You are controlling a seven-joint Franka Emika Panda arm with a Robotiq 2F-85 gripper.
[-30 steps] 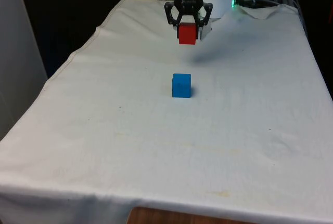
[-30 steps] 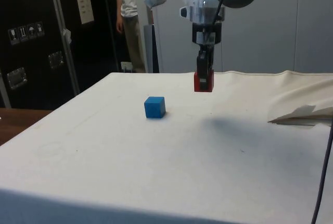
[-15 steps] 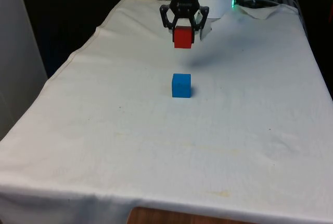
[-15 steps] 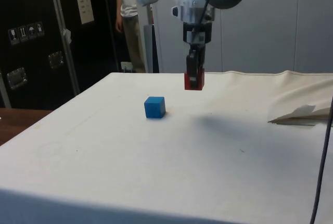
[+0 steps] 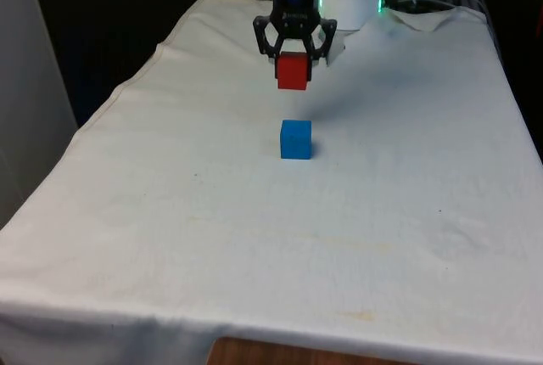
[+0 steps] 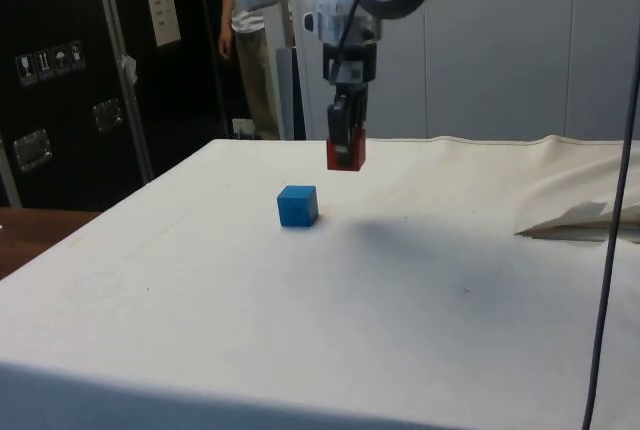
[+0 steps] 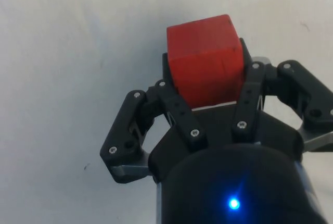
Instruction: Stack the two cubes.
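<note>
Gripper with level red cube, up behind blue cube.

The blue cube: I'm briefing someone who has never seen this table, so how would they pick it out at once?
Start at the white cloth covering the table and look near its middle. The blue cube sits there alone on the cloth. Unlike the red cube, which hangs in the air gripped by the claw, it is blue and nothing touches it.
</note>
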